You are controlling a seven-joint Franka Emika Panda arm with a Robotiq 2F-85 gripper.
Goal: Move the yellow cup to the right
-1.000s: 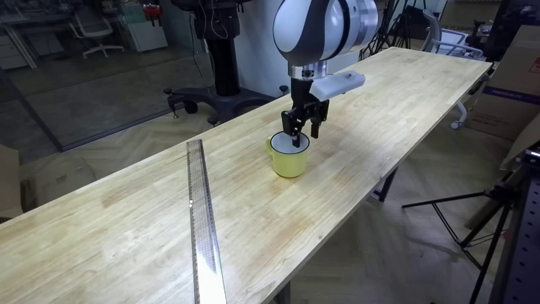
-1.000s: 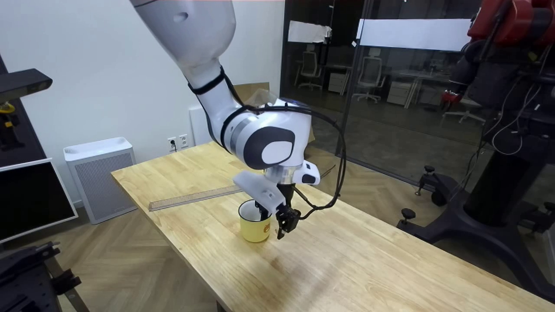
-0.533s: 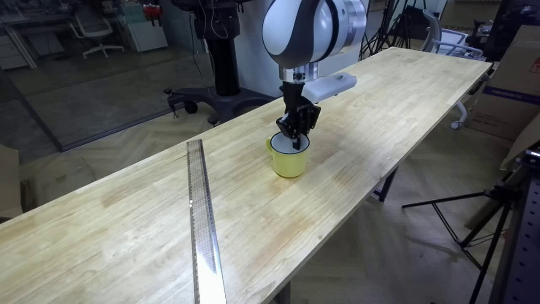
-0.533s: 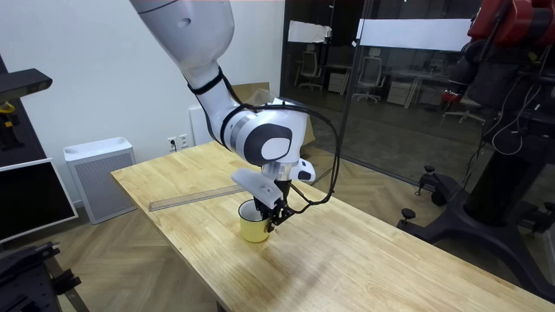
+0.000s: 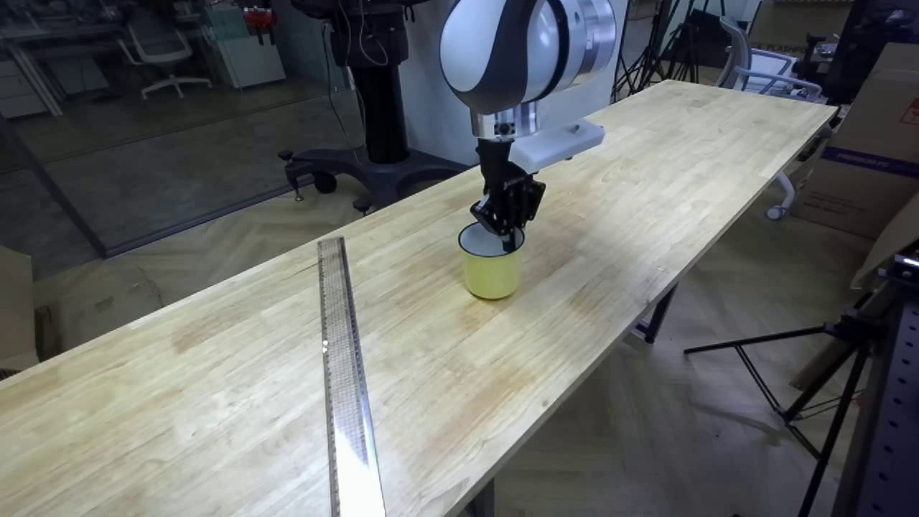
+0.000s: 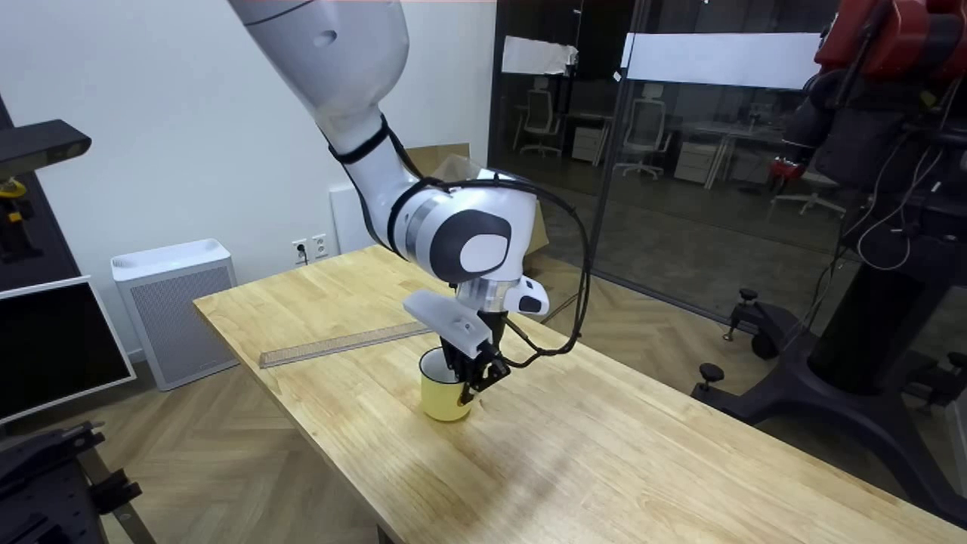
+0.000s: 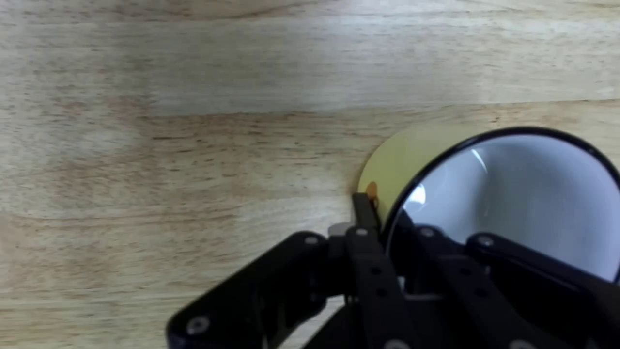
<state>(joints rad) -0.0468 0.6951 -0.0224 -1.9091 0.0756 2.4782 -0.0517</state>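
Pinching one side of yellow cup (image 5: 492,275) w/ claw (image 7: 382,206); prob. at grasp/lift step. Next, carry R, keep upright, set down gently on table (image 5: 610,215).

Ruler (image 5: 346,373) on table (image 5: 610,215), near cup (image 5: 492,276)

Black, jointed fingers (image 7: 365,245) pinch the wall of a round, pale-yellow cup (image 7: 494,194) with glossy white interior and black rim, one finger inside, one outside. Beneath is a light wood-grain counter (image 7: 203,121).
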